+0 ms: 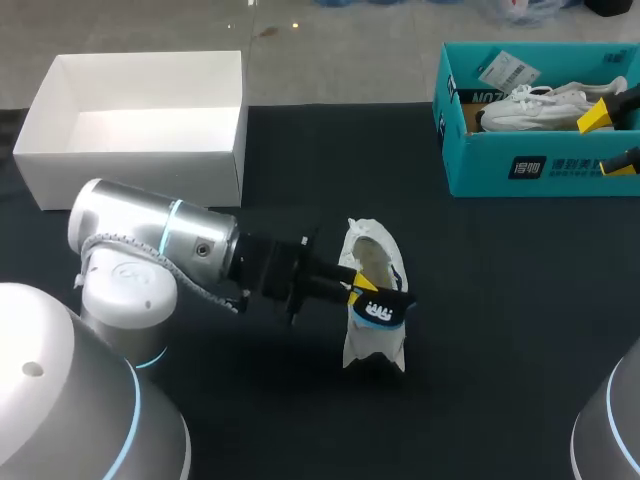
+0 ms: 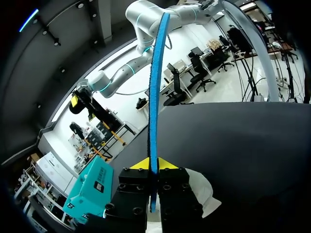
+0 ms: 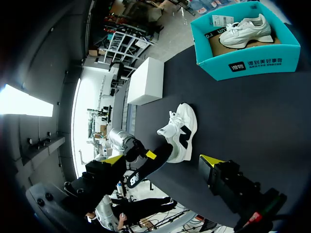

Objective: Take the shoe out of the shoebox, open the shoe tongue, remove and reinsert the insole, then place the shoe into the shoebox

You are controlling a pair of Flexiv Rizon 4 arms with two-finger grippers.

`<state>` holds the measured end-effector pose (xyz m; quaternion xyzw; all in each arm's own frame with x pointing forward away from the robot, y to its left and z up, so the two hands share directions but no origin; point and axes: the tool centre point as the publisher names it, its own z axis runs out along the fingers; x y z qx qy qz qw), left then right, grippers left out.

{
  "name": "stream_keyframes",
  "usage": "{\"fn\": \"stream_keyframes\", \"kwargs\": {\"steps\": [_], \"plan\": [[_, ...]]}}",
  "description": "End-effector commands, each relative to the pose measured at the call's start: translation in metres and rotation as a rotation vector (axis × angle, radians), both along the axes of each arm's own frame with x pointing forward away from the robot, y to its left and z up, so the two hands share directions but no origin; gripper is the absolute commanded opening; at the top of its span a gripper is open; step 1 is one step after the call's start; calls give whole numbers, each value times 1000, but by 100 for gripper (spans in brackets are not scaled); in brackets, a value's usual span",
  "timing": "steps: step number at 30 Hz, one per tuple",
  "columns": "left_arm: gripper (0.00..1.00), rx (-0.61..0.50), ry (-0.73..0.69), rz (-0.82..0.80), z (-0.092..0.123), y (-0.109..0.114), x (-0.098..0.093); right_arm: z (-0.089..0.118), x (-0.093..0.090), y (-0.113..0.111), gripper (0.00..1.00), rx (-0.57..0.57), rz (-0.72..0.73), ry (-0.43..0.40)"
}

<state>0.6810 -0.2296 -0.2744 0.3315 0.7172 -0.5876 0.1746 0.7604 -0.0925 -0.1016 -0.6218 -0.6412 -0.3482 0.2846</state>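
at the middle of the dark table (image 1: pixel 500 300), a white shoe (image 1: pixel 372 345) stands on its sole. the left gripper (image 1: pixel 360 286) pinches the insole (image 1: pixel 386 309) just above it. the right gripper (image 1: pixel 608 140) hangs wide open over the table.

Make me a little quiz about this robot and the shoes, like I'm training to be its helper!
1. True or false: the left gripper is shut on the insole.
2. What lies inside the teal shoebox? A) a white shoe B) a sock C) nothing at all
3. Fill in the gap: the right gripper has its fingers ____ (open or shut).

Key: 1 true; 2 A; 3 open.
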Motion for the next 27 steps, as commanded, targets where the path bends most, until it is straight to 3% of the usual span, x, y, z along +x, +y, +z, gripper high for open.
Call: {"fn": "stream_keyframes", "kwargs": {"steps": [1,8,27], "plan": [[0,-12,4,15,-13,3,-4,0,0,1,100,-3,-1,2],[0,-56,50,20,-27,3,4,0,0,1,100,-3,-1,2],[0,-25,54,35,-63,-3,29,0,0,1,100,-3,-1,2]]}}
